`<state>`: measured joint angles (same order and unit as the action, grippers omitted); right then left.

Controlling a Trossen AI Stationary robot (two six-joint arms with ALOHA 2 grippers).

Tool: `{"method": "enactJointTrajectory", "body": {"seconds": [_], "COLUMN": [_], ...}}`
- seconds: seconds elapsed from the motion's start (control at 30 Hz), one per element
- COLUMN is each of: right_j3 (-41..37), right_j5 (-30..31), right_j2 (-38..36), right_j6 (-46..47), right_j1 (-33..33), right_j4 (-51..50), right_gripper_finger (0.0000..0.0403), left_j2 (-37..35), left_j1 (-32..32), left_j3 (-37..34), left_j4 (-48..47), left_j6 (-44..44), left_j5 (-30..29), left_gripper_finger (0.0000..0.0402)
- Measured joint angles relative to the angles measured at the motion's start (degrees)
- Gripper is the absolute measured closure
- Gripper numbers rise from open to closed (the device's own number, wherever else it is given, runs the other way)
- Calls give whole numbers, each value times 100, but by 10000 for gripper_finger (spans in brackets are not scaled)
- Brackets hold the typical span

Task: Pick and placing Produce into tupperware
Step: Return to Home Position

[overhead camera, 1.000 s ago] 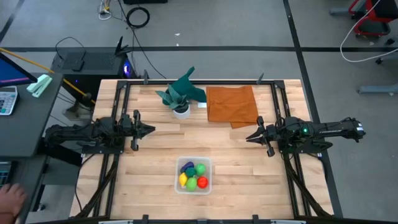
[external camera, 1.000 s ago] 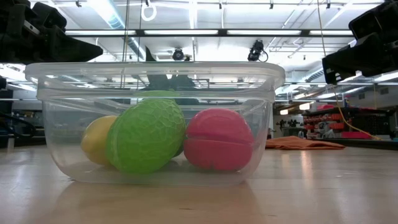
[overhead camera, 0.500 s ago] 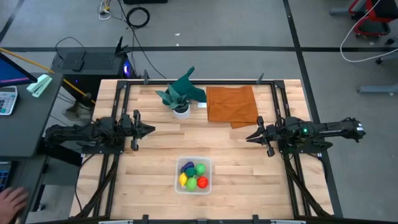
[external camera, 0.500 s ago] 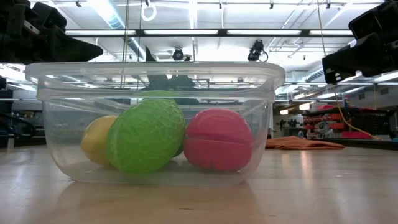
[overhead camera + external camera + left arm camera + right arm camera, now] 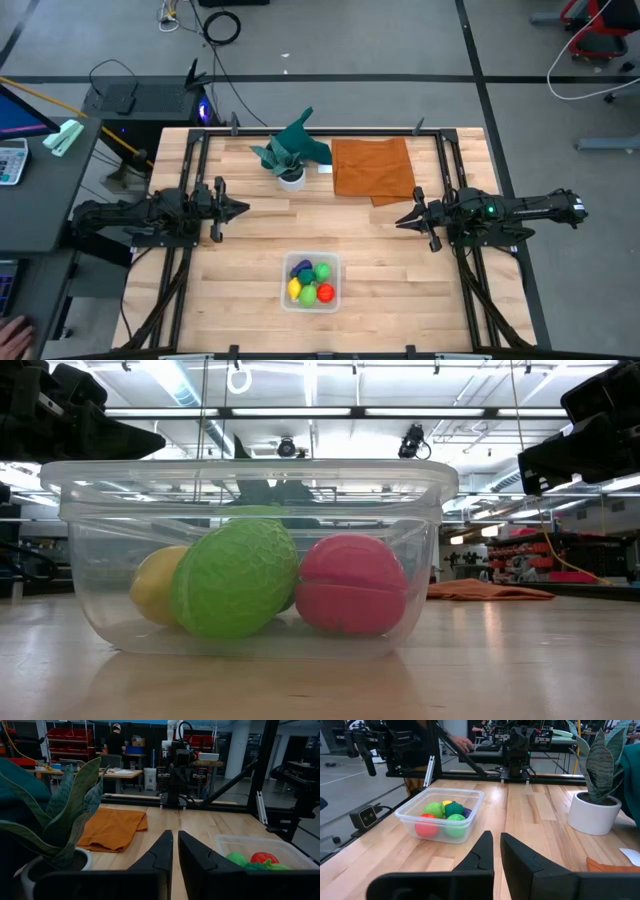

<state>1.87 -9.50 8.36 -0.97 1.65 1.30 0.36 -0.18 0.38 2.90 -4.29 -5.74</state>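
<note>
Nothing on the bench (image 5: 240, 260) shifts versus the earlier frames; only a person's hand (image 5: 10, 330) off the bench at 8 o'clock slides toward the picture edge. Left gripper (image 5: 238, 209) sits at 9 o'clock, fingers together, holding nothing. Right gripper (image 5: 402, 220) sits at 3 o'clock, fingers together too, also empty. Both are well apart from the tupperware (image 5: 311, 256), which stands at 6 o'clock near the front edge. Produce is inside it: red piece (image 5: 325, 293), yellow piece (image 5: 294, 290), purple piece (image 5: 300, 266) and green pieces (image 5: 322, 270), all below the rim. No loose produce shows on the bench. Plant (image 5: 290, 150) at 12 o'clock and cloth (image 5: 372, 168) at 1 o'clock look untouched. Judgement: placing looks done, arms look parked, nothing left to pick.
</note>
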Motion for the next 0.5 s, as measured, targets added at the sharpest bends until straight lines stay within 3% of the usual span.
{"method": "enactJointTrajectory", "body": {"seconds": [0.5], "right_j3": [0], "right_j5": [0], "right_j2": [0], "right_j6": [-2], "right_j1": [0], "right_j4": [1], "right_gripper_finger": [401], "left_j2": [0], "left_j1": [2], "left_j3": [-1], "left_j4": [-1], "left_j6": [0], "left_j5": [0], "left_gripper_finger": [373]}}
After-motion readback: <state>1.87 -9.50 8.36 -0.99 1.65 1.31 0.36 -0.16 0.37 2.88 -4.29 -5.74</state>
